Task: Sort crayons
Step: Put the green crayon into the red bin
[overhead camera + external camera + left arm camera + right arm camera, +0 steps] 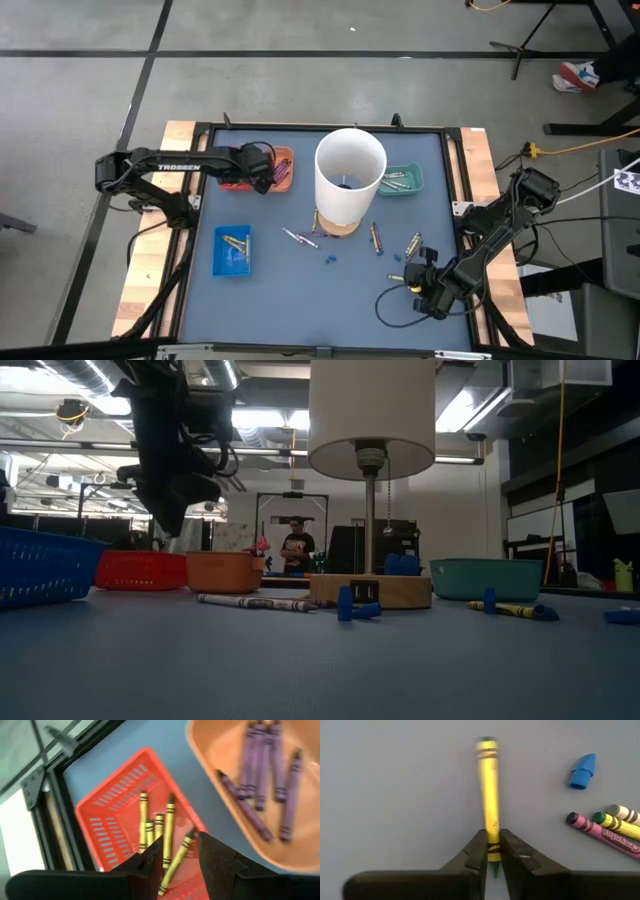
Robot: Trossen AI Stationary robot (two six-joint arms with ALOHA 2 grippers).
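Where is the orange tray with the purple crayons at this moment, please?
In the high view the orange tray sits at the table's far left, beside the red tray, under the left gripper and left of the white cylinder.

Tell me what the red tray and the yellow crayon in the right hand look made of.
Red tray: likely moulded plastic, judging by its slotted walls and even, slightly glossy colour. Yellow crayon: probably wax in a matte paper wrapper, going by the dark printed bands; the right hand pinches its lower end.
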